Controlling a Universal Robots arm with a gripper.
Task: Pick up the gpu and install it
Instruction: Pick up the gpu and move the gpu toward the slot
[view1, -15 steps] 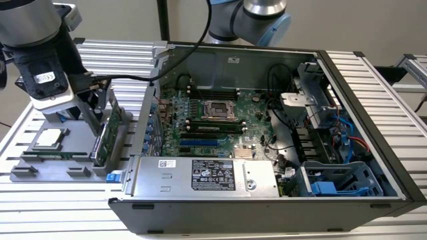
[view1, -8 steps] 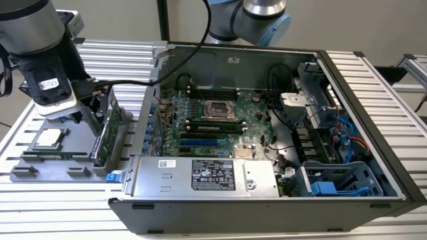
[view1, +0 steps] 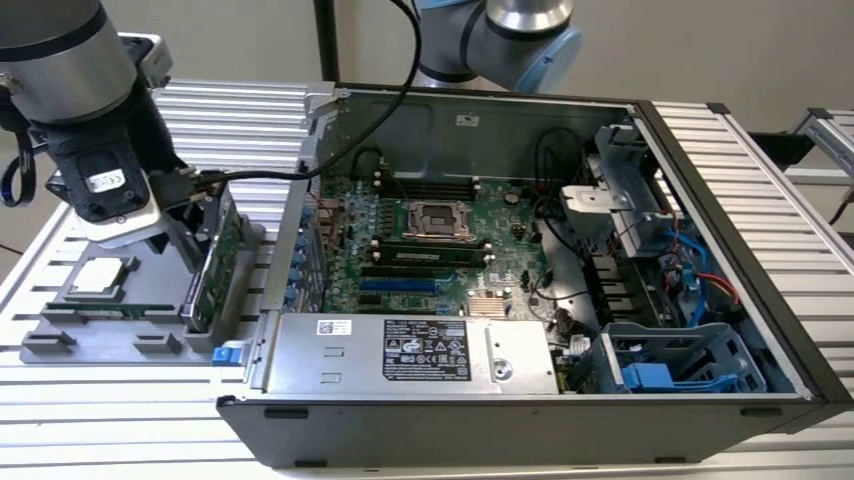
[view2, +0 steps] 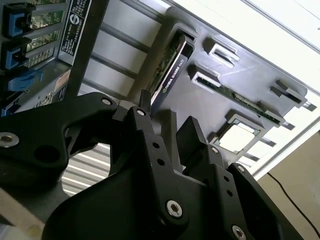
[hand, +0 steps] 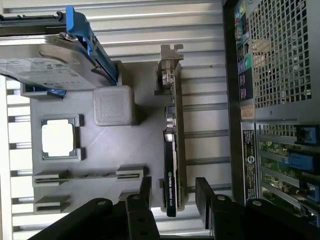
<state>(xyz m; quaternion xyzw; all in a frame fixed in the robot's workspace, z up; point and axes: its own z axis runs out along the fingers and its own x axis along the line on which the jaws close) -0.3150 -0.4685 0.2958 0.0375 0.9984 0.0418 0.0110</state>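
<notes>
Released tool (hand: 173, 186) straddling thin green circuit-board gpu (hand: 171, 150);
standing edgewise in grey tray (hand: 135, 145), long axis running beside black case (hand: 231, 75).

The gpu (view1: 214, 265) reads green at the exterior view's left; in the first wrist view the gpu (hand: 171, 172) has a black face, a green edge and a silver bracket. The gripper (hand: 173, 189) is matt black with silver screws. The tray (hand: 125, 145) is plain mid-grey and its chip (hand: 57, 138) silver. The hard drive (hand: 45, 65) is silver with bright blue rails. The table (view1: 747, 150) is pale silver, ribbed in parallel slats. The case (view1: 534, 435) is black and its mesh panel (hand: 285, 50) finely perforated grey. The motherboard (view1: 400, 250) is green with black and blue slots, and the power supply (view1: 400, 355) silver with a black-and-white label. At the exterior view's lower right are a blue-grey drive cage (view1: 681, 360) and 1 red cable (view1: 721, 287).
</notes>
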